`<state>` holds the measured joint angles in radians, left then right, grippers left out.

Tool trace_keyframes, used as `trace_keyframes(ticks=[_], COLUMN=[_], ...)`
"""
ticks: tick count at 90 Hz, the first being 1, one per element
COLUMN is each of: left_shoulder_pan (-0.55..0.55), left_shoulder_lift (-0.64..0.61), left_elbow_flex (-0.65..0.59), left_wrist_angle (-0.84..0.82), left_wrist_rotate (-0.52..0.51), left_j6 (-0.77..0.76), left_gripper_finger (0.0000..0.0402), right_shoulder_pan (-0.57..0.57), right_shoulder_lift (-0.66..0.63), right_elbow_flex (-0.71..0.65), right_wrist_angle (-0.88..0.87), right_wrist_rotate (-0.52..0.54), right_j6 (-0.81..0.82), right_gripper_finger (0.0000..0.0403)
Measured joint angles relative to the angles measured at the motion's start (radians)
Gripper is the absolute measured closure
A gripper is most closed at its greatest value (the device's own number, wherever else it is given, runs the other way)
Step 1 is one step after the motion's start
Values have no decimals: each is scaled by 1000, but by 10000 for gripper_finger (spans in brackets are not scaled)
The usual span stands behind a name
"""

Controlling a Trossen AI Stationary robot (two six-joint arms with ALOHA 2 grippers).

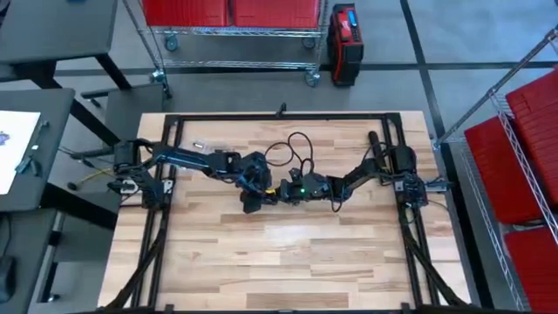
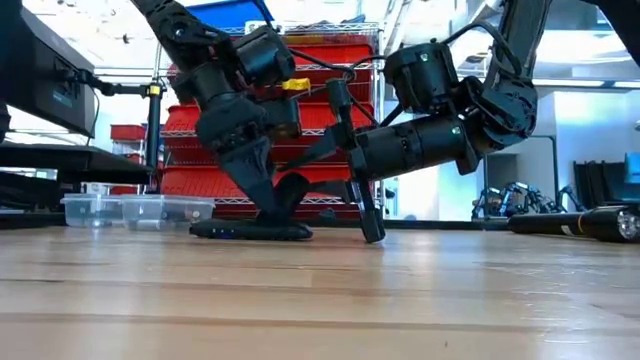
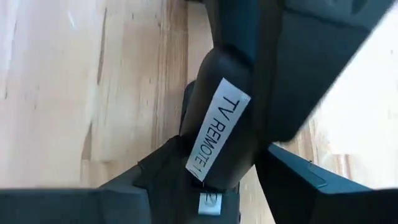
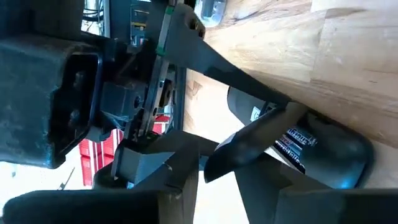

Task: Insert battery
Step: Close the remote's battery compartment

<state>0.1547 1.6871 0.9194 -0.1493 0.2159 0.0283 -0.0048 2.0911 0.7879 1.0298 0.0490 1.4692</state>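
Pale wood planks made up the table [image 1: 288, 253], with a black frame along its edges. At the far left of the high view a second desk carried a white sheet [image 1: 16, 144].

The left arm reached from its base at the table's left edge toward the centre. Left gripper [image 2: 268, 205] pointed down at the table, its fingers [image 2: 255, 185] closed on the black TV remote [image 2: 252, 231], which lay flat on the wood in the low view. In the left wrist view the remote [image 3: 221, 134] sat clamped between the two dark fingers, and the white label on its lifted-off battery cover read "TV REMOTE". Remote position: middle of the table, slightly left of centre.

The right arm came in from the table's right edge and met the left near the centre. Right gripper [image 2: 368, 222] pointed nearly level to the left, its lower edge touching or nearly touching the table just beside the remote's right end. In the right wrist view its fingers [image 4: 261, 140] lay close together over the remote's rounded end [image 4: 336, 155], where printed text showed in an open recess. Whether they pinched a battery: cannot tell; no battery could be made out separately.

Behind the table stood wire shelving with red bins [image 1: 231, 10], and more red bins [image 1: 523, 148] at the right. Clear plastic tubs [image 2: 135, 208] showed at the left in the low view.
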Motion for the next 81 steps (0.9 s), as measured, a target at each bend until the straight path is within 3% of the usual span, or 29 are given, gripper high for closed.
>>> trace_keyframes(ticks=[14,37,54,81], left_shoulder_pan=[0,-1,-1,2], left_shoulder_lift=[0,-32,-163,-370], left_elbow_flex=[9,9,9,9], left_wrist_angle=[-27,-92,-158,-204], left_wrist_rotate=[-2,0,-3,-42], left_j6=[5,6,32,40], left_gripper_finger=[222,222,222,222], right_shoulder_pan=[21,65,79,32], right_shoulder_lift=[0,-1,0,0], right_elbow_flex=[0,1,-1,0], right_wrist_angle=[-4,-26,11,6], right_wrist_rotate=[0,12,36,37], right_j6=[-17,-73,-215,-234], right_gripper_finger=[393,398,400,402])
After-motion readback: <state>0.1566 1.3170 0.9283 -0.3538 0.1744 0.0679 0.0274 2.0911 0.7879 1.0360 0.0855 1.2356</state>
